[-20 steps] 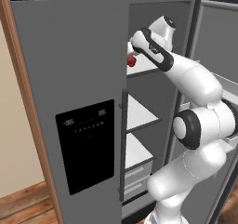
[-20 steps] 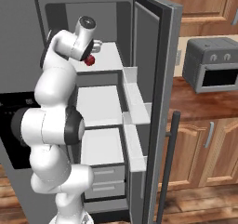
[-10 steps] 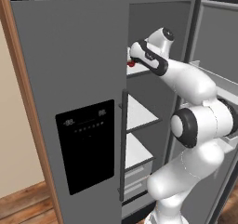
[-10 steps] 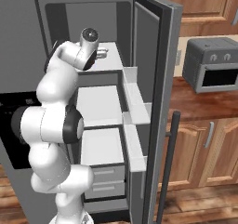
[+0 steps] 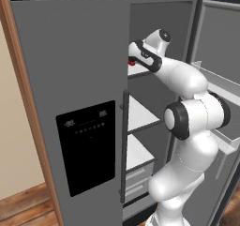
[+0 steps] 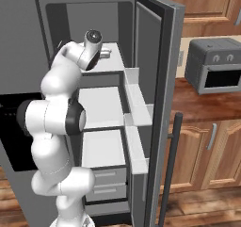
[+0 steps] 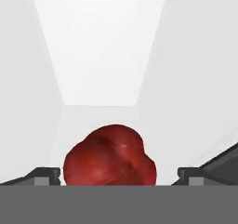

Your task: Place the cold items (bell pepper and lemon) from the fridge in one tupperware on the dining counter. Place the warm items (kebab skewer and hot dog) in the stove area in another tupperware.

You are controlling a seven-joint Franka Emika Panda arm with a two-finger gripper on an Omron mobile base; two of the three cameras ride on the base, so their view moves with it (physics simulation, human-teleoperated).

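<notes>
Reaching into the open fridge [image 5: 84, 56] at top-shelf [image 6: 110, 63] height, arm stretched far in. Hand [image 7: 118, 176] spread wide, holding nothing, dark fingertips [image 7: 44, 175] standing either side of the red bell pepper [image 7: 109, 155]. Bell pepper resting on the white shelf, between the fingertips, contact not discernible. Seen from the left base as a red patch [image 5: 131, 62] just beside the wrist. Toaster oven [image 6: 214, 70] far right on the wooden surface [image 6: 202, 103].
</notes>
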